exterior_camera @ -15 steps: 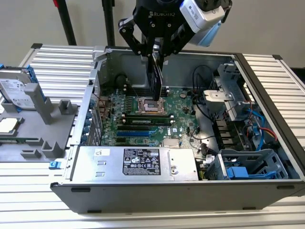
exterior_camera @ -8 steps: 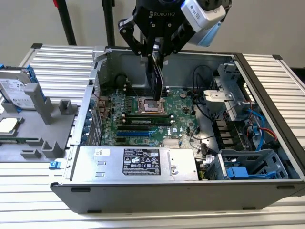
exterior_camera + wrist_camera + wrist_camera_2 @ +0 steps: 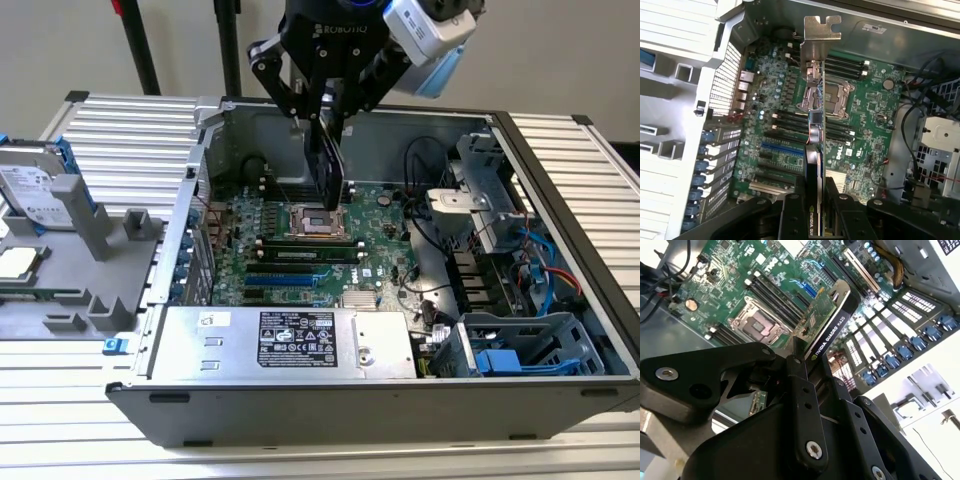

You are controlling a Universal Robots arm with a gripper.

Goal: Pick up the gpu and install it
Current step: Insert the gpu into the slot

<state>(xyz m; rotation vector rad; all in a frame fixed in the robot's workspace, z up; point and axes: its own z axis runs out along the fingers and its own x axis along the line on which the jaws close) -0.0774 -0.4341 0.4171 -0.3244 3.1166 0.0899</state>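
Ribbed aluminium table [image 3: 110, 130] bears an open computer case [image 3: 300, 410] with its motherboard [image 3: 385, 225] exposed. Gripper [image 3: 326, 128] hangs inside the case above the CPU socket [image 3: 318, 221], fingers [image 3: 791, 216] clamped on the gpu [image 3: 815, 125]. Card stands on edge between both fingers, projecting beyond their tips, silver bracket [image 3: 821, 36] at its far end, not seated in any slot.

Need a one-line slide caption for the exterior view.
The arm's gripper holds the gpu upright over the motherboard inside the open computer case, card not yet seated in a slot.
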